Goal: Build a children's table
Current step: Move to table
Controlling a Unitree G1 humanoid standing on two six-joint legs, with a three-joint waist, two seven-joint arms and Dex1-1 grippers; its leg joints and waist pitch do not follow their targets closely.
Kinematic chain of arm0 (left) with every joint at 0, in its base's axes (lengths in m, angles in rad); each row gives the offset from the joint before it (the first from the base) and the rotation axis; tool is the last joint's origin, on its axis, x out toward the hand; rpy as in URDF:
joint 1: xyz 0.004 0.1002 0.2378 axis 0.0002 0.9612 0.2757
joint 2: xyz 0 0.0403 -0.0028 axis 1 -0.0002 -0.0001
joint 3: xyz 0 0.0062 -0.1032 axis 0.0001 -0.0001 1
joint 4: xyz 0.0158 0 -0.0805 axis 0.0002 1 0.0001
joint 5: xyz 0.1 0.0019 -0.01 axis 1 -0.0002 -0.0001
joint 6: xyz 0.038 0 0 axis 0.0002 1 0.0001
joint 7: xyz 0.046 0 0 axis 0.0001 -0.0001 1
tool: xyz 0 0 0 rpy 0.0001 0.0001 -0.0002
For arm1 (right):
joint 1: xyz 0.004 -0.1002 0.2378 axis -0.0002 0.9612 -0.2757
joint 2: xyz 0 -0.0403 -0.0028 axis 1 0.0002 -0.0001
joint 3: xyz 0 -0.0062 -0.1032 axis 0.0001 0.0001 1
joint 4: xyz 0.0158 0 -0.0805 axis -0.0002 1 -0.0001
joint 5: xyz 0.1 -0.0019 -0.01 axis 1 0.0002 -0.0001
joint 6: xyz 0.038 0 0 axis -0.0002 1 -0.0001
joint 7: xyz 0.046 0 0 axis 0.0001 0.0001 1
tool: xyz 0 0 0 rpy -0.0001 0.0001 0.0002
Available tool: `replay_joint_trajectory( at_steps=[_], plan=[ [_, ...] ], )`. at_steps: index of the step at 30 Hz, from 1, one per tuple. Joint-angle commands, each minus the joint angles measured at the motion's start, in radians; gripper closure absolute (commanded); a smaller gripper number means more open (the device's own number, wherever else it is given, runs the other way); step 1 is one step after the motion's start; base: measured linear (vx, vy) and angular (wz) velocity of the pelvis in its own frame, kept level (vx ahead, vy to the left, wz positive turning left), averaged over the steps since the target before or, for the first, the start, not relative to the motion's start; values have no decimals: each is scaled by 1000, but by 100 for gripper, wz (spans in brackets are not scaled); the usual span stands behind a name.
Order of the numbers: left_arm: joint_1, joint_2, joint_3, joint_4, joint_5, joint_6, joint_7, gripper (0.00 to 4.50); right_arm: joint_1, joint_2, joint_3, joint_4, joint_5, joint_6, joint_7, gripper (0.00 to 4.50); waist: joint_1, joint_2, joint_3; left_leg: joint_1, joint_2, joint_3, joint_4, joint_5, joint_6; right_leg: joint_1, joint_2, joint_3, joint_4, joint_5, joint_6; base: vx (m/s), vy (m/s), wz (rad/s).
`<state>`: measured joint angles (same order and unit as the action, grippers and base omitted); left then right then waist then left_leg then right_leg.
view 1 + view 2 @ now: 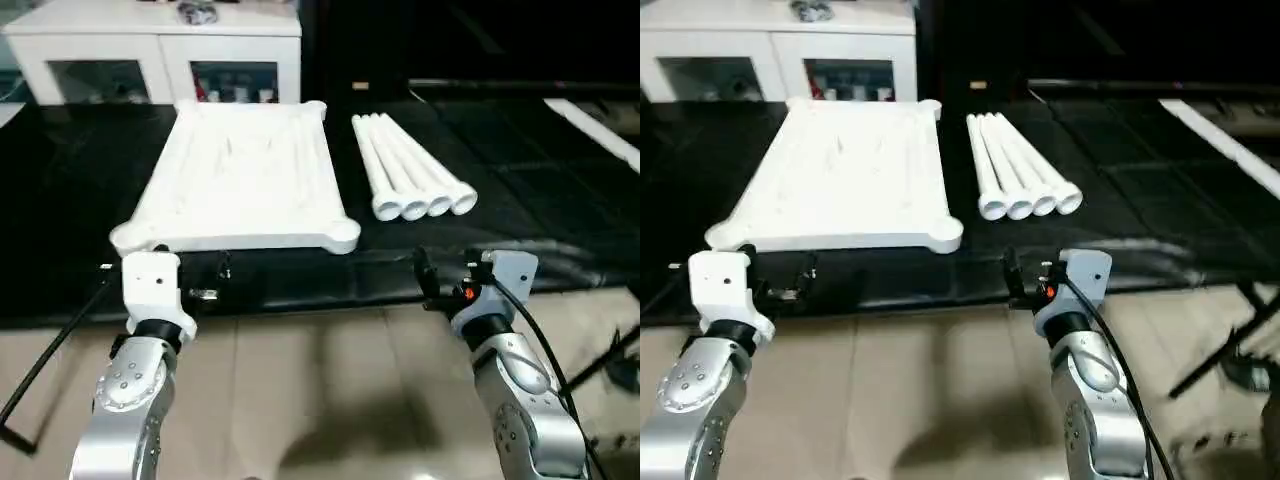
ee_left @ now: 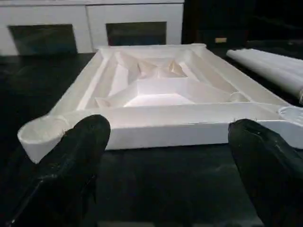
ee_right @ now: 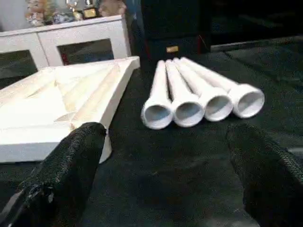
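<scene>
Ribs on the upturned underside of the white table top [image 2: 161,92] come out clearly in the left wrist view, which looks across its near edge and the rounded corner sockets; the head views give the same slab as a pale rectangle lying flat on the black work surface [image 1: 500,190], left of centre. The right wrist view shows what the head views only hint at: the four legs [image 3: 203,97] are hollow tubes, their wide open mouths facing the robot, lying side by side and touching one another. In the head views the legs sit just right of the table top, apart from it, running away from the robot and narrowing toward the far end.

Beyond the table top, at the far side, stands a white cabinet [image 1: 160,55] with glass doors and small items behind them. A beige floor [image 1: 330,390] lies below the near edge of the black surface. A black cable [image 1: 545,350] runs along the right forearm.

Nothing lies between the grippers and the parts. The left gripper [image 2: 165,156] hangs just in front of the table top's near edge, its fingers [image 2: 71,165] wide apart and holding nothing. The right gripper [image 3: 165,165] sits near the leg mouths, short of them, fingers [image 3: 71,165] likewise spread wide and empty.
</scene>
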<state>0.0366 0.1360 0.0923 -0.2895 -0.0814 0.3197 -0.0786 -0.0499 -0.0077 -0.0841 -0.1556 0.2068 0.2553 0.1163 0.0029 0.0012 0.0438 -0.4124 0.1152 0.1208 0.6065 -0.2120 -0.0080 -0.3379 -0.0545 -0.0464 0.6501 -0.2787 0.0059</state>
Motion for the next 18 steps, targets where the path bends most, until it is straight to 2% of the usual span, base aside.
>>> replay_joint_trajectory(
  at_steps=[1,2,3,4,5,6,7,8,9,10,12,13,15,17,18],
  plan=[
    [-8,-1,-17,-17,7,5,6,0,3,5,-23,-23,33,33,-12,13,34,-28,-50,-20,22,-12,52,-28,82,26,-181,108,-175,-346,-132,-5,-252,-9],
    [-8,-1,-19,-17,10,5,7,0,2,5,-23,-20,31,18,-10,13,34,-28,-50,-20,22,-12,52,-28,82,26,-181,108,-175,-346,-132,30,-198,-19],
    [-8,-2,-20,-18,13,5,9,0,1,5,-23,-16,29,2,-9,13,49,-31,-45,-28,26,-12,14,57,68,17,-142,90,-151,-275,-5,57,-185,-12],
    [-9,-2,-21,-19,14,3,8,0,-5,14,-28,-5,29,-59,-2,13,58,-16,-64,-22,43,-17,-16,82,74,33,-120,89,-113,-58,41,57,-185,-12],
    [-9,-3,-21,-19,13,3,8,0,-7,18,-32,-6,30,-57,-10,13,49,-8,-58,-8,61,-20,-42,78,75,16,-82,58,-96,138,45,26,-126,-3],
    [-10,-6,-20,-21,11,3,10,0,-13,30,-45,-6,33,-48,-36,13,45,0,-63,-2,71,-20,-48,56,68,16,-74,50,-88,186,43,20,-72,-5],
    [-12,-7,-18,-23,10,4,11,0,-18,34,-52,-4,39,-30,-45,13,45,15,-60,6,80,-18,-53,-3,36,11,-69,44,-90,182,28,20,-72,-5],
    [-13,-6,-17,-23,10,3,11,0,-18,29,-47,0,35,-24,-40,13,39,20,-62,15,97,-24,-62,-35,17,15,-70,41,-87,188,-6,0,0,0],
    [-13,-5,-17,-24,10,3,11,0,-18,26,-44,2,31,-19,-37,13,37,19,-60,17,104,-25,-66,-43,11,14,-67,38,-86,191,-21,0,0,0],
    [-13,-7,-14,-27,7,4,11,0,-14,24,-39,4,28,-20,-31,13,34,17,-54,25,114,-25,-75,-82,0,12,-70,40,-86,171,-71,0,0,0],
    [-14,-8,-12,-28,6,5,11,0,-13,22,-37,4,23,-23,-33,13,34,18,-52,27,114,-21,-77,-99,-1,11,-75,43,-89,149,-100,0,0,0],
    [-13,-11,-5,-30,0,9,11,0,-13,40,-46,-1,71,-10,-18,13,35,20,-49,31,114,-16,-80,-122,2,10,-80,46,-95,105,-128,0,0,0],
    [-12,-13,-1,-32,-5,12,11,0,-13,54,-55,-7,108,6,-12,13,35,21,-45,34,118,-17,-86,-153,4,8,-83,47,-101,52,-137,0,0,0],
    [-10,-14,-2,-35,-8,12,11,0,-8,31,-25,-5,44,-28,-14,13,34,24,-42,38,124,-18,-93,-186,-11,5,-82,46,-105,-10,-147,0,0,0],
    [-9,-16,-3,-38,-12,13,9,0,-1,12,-5,-4,47,-45,37,13,33,21,-39,37,123,-15,-95,-212,-25,6,-83,48,-109,-49,-147,0,0,0]
  ],
)
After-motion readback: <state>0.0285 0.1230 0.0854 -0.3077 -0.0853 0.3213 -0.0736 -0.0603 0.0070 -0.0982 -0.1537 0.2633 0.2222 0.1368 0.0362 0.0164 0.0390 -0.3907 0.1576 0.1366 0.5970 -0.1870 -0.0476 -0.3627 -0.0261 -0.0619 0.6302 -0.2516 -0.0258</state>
